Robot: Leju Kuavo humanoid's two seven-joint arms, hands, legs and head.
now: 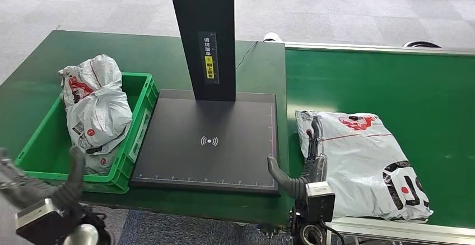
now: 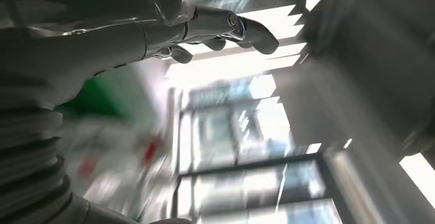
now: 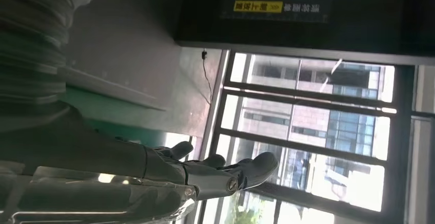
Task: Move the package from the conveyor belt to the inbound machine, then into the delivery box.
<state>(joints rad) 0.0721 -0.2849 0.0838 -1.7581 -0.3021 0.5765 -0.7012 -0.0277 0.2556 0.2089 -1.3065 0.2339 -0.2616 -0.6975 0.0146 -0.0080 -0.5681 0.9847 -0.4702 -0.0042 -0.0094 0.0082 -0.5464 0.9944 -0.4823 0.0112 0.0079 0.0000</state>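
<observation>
A grey plastic mailer package with red and black printing (image 1: 364, 161) lies flat on the green conveyor belt (image 1: 392, 82) at the right, near the belt's front edge and close to its left border. The right hand (image 1: 305, 166) sits at that package's left edge, dark fingers (image 1: 315, 135) raised in the air above the bag's rim while the thick grey thumb (image 1: 280, 176) juts out over the strip between belt and machine; the fingers are extended and apart, and nothing is clasped in them. In the right wrist view the same hand (image 3: 205, 175) shows its fingers stretched out with only windows behind them. Just left of the belt stands the inbound machine, a flat black scanning plate with a white wireless mark (image 1: 210, 144) and a tall black post bearing a yellow label (image 1: 204, 32). Left of the plate, touching its edge, is the green plastic delivery box (image 1: 140, 121), holding other crumpled grey mailer bags (image 1: 95, 105). Both rest on a green surface (image 1: 33, 77). The left hand (image 1: 42, 186) hovers at the box's near corner, fingers spread and holding nothing; the left wrist view is blurred but shows its fingers (image 2: 246, 29) loosely curved and free.
</observation>
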